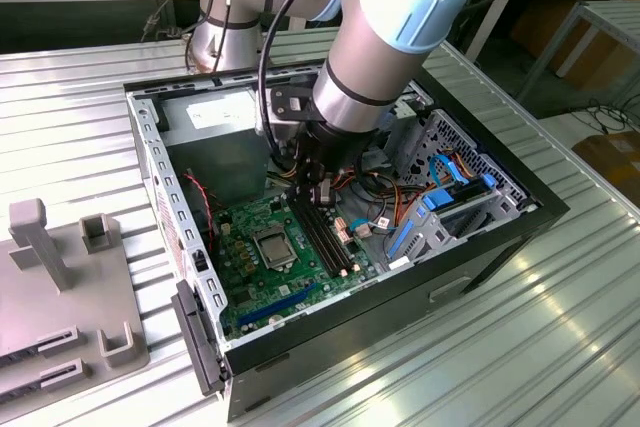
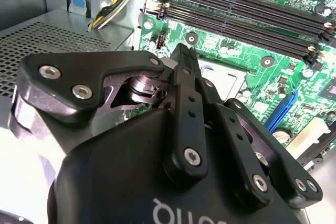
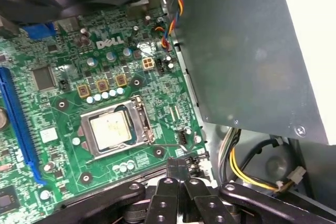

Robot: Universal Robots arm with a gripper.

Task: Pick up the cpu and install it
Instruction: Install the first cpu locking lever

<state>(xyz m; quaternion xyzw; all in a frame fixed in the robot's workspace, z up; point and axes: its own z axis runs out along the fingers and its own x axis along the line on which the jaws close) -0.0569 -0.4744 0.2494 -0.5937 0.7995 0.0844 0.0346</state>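
The cpu (image 3: 110,129), a flat square chip with a pale silvery top, lies in the socket on the green motherboard (image 3: 63,177) with a metal frame (image 3: 143,124) around it. In the exterior view the cpu (image 1: 275,246) sits inside the open computer case (image 1: 500,237). My gripper (image 1: 318,193) hangs just above the board, over the memory slots (image 1: 327,239) beside the socket, at the socket's exterior-view right. Its black fingers (image 3: 177,170) are pressed together with nothing between them. In the second wrist view the gripper (image 2: 182,56) points down at the board, hiding most of the socket.
A grey power supply box (image 1: 215,137) fills the case's back corner, with yellow and black cables (image 3: 247,174) beside it. A drive cage with blue parts (image 1: 450,209) stands at the exterior view's right. A grey fixture tray (image 1: 60,297) lies outside the case on the ribbed metal table (image 1: 560,347).
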